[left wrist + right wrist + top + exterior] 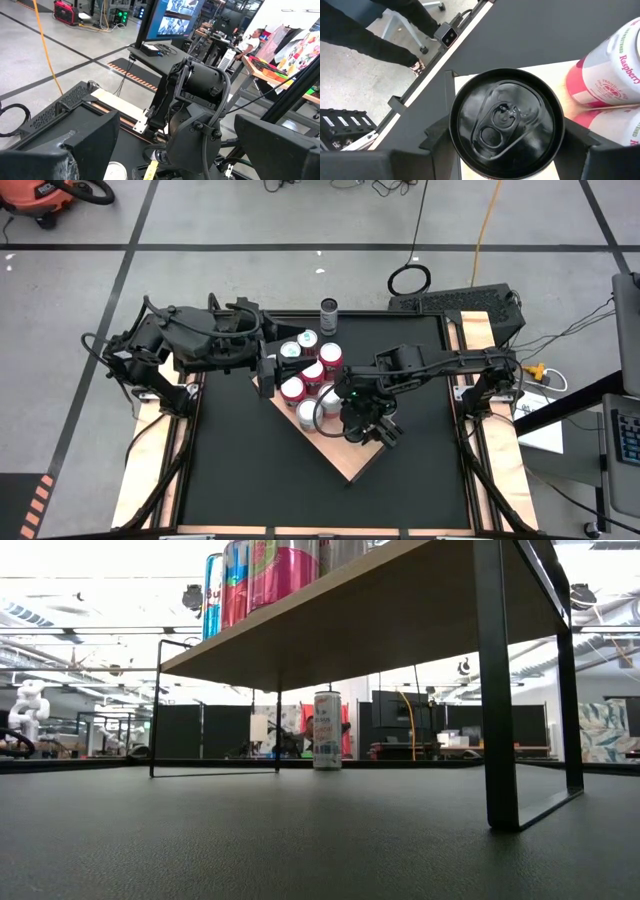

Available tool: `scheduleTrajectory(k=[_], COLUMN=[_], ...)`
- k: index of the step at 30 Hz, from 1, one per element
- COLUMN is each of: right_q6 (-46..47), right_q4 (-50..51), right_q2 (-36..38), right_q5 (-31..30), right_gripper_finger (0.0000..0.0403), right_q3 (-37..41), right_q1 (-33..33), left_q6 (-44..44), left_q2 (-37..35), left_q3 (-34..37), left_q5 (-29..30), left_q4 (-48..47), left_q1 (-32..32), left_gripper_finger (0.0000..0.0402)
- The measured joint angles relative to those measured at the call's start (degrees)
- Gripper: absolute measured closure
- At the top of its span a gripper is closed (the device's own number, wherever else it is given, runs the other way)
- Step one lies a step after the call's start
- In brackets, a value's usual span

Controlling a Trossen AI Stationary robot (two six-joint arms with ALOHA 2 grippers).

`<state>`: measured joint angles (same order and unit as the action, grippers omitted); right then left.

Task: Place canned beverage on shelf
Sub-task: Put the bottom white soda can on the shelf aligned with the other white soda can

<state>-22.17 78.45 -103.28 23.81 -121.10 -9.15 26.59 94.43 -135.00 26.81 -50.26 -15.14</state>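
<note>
The shelf (352, 460) is a pale wooden slab on black metal legs (497, 720), set cornerwise on the black table. Several red-and-white cans (312, 370) stand on its far half and also show in the low view (270, 570). My right gripper (507, 137) is over the shelf's middle (345, 412), shut on a black-topped can (506, 122). My left gripper (262, 370) is open and empty at the shelf's left corner. A lone can (328, 313) stands upright on its base by the table's far edge, and also shows in the low view (327, 730). My right gripper pinches the black-topped can's round wall just below its rim (454, 131) between its two fingers (437, 139), one on each side. The fingers come from above, pointing down. The can is upright, top up, over the shelf's wood; the can hides whether its base rests there.
Red-and-white cans (612, 75) stand close beside the held can. The shelf's near-right half (365, 452) is bare wood. A person's legs (370, 35) show beyond the table's edge. Wooden strips (140, 470) edge the table.
</note>
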Motion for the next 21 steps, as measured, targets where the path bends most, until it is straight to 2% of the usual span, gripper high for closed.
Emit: scheduleTrajectory(k=[21], right_q6=[0.02], right_q4=[0.28], right_q2=[0.01], right_q5=[-0.14], right_gripper_finger=[0.0174], right_q3=[0.0], right_q1=[0.0], left_q6=[-0.44], left_q2=[0.02], left_q3=[0.0], left_q5=[0.0], left_q4=[0.0], left_q1=[0.0], left_gripper_finger=[0.0006])
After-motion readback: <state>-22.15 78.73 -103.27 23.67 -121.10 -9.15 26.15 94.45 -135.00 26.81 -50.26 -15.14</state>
